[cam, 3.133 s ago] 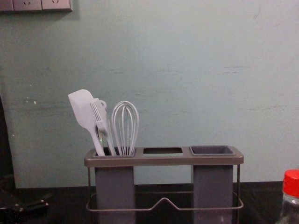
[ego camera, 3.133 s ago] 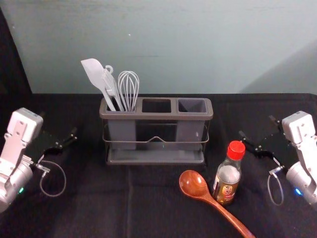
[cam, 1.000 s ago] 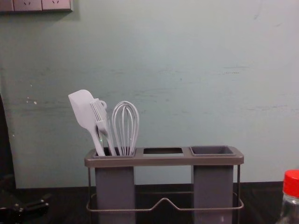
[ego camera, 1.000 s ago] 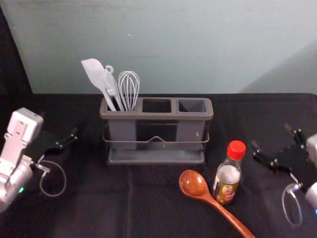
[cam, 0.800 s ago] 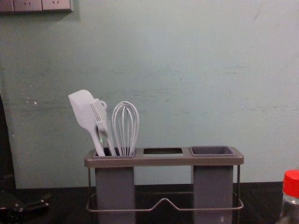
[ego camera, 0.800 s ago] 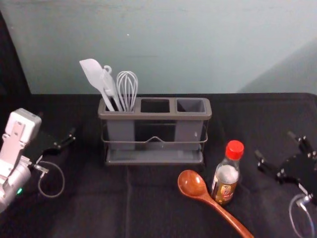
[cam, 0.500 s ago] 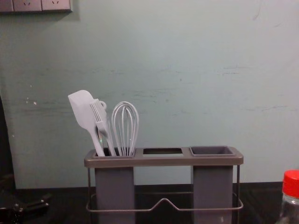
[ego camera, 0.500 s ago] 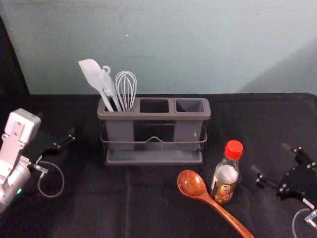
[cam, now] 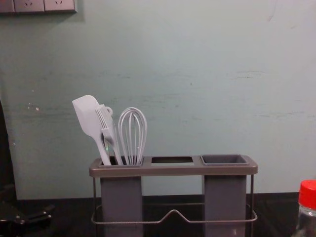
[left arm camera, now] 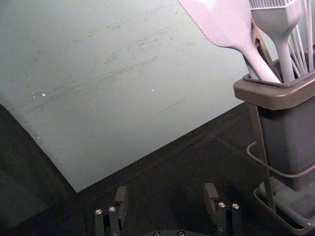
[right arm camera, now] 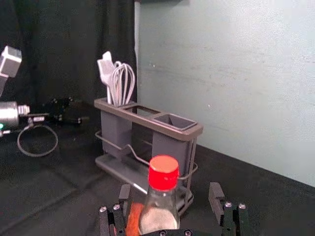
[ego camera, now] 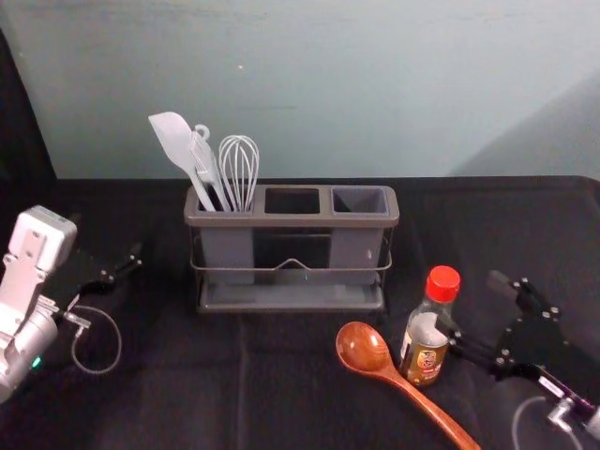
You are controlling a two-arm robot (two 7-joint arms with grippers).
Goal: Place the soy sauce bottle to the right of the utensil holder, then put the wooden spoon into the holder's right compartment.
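Soy sauce bottle [ego camera: 428, 349] on black cloth [ego camera: 291, 403] | wall [ego camera: 375, 84] behind | right end effector [ego camera: 471, 303] beside bottle, spread | left end effector [ego camera: 106, 236] leftward, spread

The spatula [ego camera: 174, 141], brush [ego camera: 205, 159] and whisk [ego camera: 240, 169] stood in the utensil holder [ego camera: 292, 221]'s nine-o'clock compartment [ego camera: 228, 249], with the wooden spoon [ego camera: 366, 348] at the utensil holder's five o'clock and the soy sauce bottle [ego camera: 426, 342] at four.

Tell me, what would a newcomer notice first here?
Probably the soy sauce bottle's bright red cap, front right, with the robot's open right hand beside it. Next, the glossy wooden spoon, its bowl left of the bottle. Then the pale spatula and whisk, standing in the utensil holder's left compartment.
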